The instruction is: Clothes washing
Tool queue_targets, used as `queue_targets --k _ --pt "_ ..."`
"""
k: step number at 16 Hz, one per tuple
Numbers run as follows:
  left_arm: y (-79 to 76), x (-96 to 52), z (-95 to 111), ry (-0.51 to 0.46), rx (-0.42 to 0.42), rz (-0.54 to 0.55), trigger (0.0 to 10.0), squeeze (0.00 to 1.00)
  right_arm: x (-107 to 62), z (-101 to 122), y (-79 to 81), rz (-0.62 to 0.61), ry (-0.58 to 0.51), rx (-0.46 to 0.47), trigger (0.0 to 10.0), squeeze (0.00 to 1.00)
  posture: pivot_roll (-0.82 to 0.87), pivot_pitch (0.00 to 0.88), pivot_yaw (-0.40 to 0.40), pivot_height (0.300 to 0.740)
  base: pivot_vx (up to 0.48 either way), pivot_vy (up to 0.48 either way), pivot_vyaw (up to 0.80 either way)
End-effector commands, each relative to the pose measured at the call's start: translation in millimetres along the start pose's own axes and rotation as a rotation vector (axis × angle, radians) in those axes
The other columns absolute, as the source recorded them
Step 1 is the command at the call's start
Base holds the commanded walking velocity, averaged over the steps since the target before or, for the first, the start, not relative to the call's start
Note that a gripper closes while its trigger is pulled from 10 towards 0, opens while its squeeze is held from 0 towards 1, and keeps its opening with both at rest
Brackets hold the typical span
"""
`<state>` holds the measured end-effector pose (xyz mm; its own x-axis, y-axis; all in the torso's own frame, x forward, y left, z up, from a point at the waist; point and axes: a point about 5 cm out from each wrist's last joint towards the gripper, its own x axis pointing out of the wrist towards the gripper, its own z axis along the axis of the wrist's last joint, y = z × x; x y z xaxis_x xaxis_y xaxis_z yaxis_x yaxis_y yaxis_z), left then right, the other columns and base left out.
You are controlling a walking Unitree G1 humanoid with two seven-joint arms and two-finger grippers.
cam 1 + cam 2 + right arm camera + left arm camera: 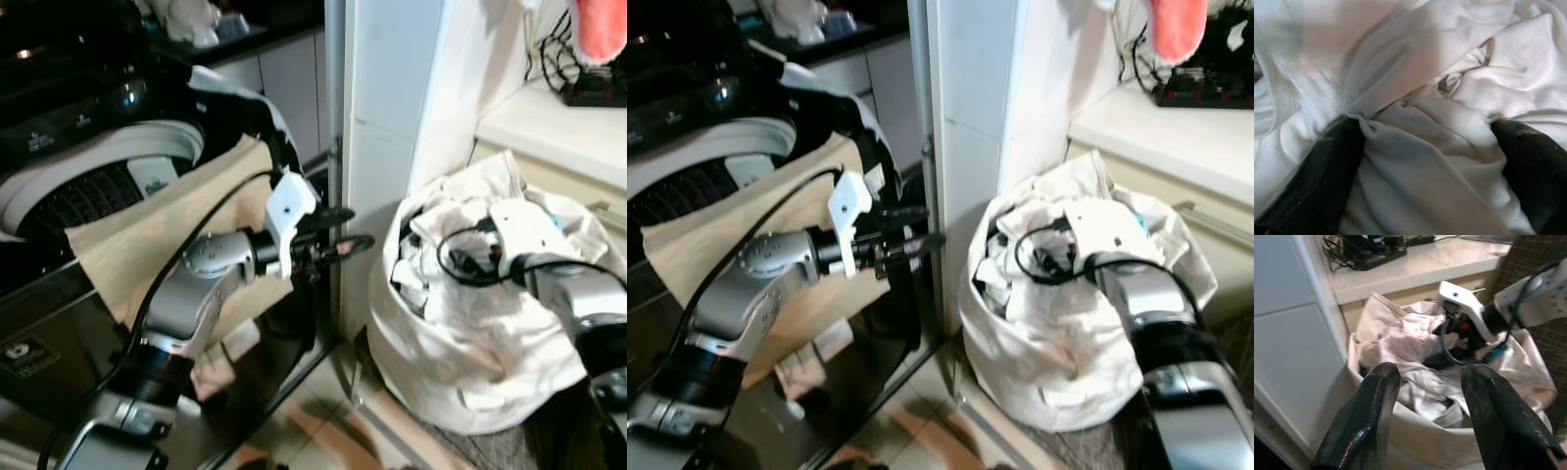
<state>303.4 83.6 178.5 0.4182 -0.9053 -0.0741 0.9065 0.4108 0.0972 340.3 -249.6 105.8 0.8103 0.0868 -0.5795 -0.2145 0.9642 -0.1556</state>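
White clothes [1425, 147] sit heaped in the laundry bag [460, 362] beside the washer [88, 196]. Right gripper [1425, 161], fingers spread, straddles a soft, light fold; I'd pinch that ridge. Left gripper [1432, 396] hangs open.

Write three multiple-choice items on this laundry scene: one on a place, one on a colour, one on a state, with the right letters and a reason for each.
1. Where is the right gripper?
A. Down in the laundry bag
B. Over the washing machine
C. On the counter

2. What colour is the cloth draped over the washing machine's rim?
A. Blue
B. Tan
C. Red

3. How does the left gripper stand?
A. Shut on a shirt
B. Shut on the bag's rim
C. Open, holding nothing

Answers:
1. A: the right wrist view has its fingers pushed into the white clothes, spread on either side of a fold.
2. B: it is a plain tan sheet.
3. C: the left wrist view has bare space between its fingers, with the bag beyond.
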Motion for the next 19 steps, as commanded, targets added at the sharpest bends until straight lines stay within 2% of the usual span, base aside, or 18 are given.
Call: queue_targets --k 1,2,3,6,10,19 --pt "-4.3 -1.1 -2.1 0.028 -0.003 -0.02 10.0 0.0 4.8 -11.5 4.7 0.022 0.029 0.07 10.0 0.0 -0.05 0.0 0.083 0.74 0.0 0.0 0.0" --pt "-5.9 -3.5 -3.7 0.04 -0.001 -0.016 10.0 0.0 6.1 -13.1 1.8 -0.004 0.032 0.049 5.9 0.0 -0.04 0.0 0.08 0.74 0.0 0.0 0.0" --pt "-6.7 -5.8 -3.7 0.047 -0.002 -0.007 10.0 0.0 7.7 -13.2 -0.4 -0.014 0.027 0.03 0.0 0.0 -0.04 0.0 0.079 0.74 0.0 0.0 0.0" --pt "-6.6 -8.0 -1.4 0.042 -0.008 -0.002 10.0 0.0 8.7 -10.4 -2.2 -0.01 0.014 -0.001 0.0 0.0 -0.04 0.0 0.077 0.74 0.0 0.0 0.0" --pt "-13.3 -8.6 1.6 0.031 -0.031 -0.058 10.0 0.0 9.4 -5.2 -5.9 -0.017 -0.008 -0.019 0.0 0.0 -0.05 0.0 0.084 0.74 0.0 0.0 0.0" --pt "-9.5 -9.0 2.5 0.031 -0.027 -0.028 10.0 0.0 5.7 6.0 -14.4 -0.02 -0.065 0.03 0.0 0.0 -0.05 0.0 0.085 0.74 0.0 0.0 0.0"
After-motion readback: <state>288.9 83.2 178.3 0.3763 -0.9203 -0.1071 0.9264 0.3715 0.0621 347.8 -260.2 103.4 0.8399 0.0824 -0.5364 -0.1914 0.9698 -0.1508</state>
